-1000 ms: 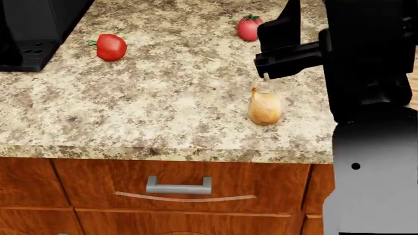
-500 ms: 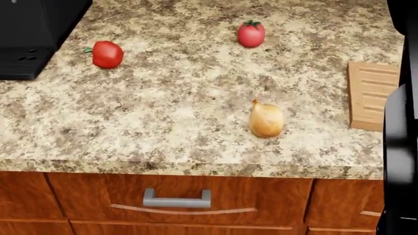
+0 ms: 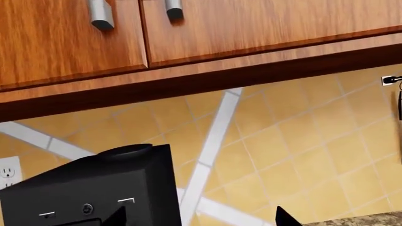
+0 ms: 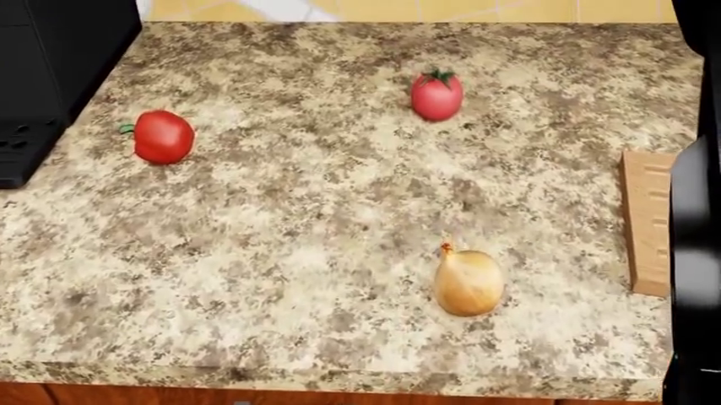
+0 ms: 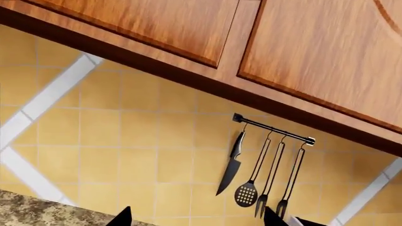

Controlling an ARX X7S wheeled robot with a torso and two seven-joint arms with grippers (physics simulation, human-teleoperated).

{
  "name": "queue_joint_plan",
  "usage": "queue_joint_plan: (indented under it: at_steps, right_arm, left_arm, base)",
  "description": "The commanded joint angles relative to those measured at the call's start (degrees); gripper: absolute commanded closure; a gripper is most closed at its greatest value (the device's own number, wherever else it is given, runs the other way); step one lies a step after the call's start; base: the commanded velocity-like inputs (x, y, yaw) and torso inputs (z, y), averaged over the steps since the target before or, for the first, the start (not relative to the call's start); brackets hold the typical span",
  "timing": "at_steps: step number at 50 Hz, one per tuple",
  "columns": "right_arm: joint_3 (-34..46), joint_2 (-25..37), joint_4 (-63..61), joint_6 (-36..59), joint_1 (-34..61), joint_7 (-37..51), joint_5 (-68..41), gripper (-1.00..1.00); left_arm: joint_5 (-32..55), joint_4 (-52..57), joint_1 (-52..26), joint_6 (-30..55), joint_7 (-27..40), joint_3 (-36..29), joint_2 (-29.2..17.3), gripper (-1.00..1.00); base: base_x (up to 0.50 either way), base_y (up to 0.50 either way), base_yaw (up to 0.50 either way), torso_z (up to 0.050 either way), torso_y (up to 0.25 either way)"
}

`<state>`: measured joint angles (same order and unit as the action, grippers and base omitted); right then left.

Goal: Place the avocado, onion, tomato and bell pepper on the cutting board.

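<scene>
In the head view the red bell pepper lies at the left of the counter. The tomato stands at the back middle. The onion lies near the front, right of centre. The left end of the cutting board shows at the right edge, bare where visible. The avocado is out of view. Neither gripper shows in the head view. My left gripper is raised, facing the wall, jaws wide apart and empty. My right gripper is also raised, open and empty.
A black appliance stands at the counter's back left and also shows in the left wrist view. My black right arm covers the right edge over the board. Wall cabinets hang above. A knife-and-utensil rail hangs on the tiled wall.
My right arm has lifted away from above the onion and left the head view's middle. The view has shifted, and the arm's move has uncovered the cutting board's end. The produce has not moved on the counter.
</scene>
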<state>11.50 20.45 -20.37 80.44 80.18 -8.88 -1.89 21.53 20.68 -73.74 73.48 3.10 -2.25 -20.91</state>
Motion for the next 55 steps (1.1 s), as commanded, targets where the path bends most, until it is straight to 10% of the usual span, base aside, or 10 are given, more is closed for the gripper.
queue_joint_plan:
  at_steps: [1,55]
  right_arm:
    - [0.0,-0.33,-0.08,0.66,0.38,-0.5,-0.67,-1.0]
    - [2.6,-0.17,-0.42,0.84,0.31,-0.56,-1.6,-1.0]
  left_arm:
    - [0.24,-0.64,-1.69,1.24,0.34,-0.47,0.13,-1.0]
    - [1.61,0.9,-2.02,1.86,0.66,-0.01,-1.0,-1.0]
  base:
    - [0.29,0.0,0.0,0.0,0.0]
    - [0.31,0.01,0.0,0.0,0.001]
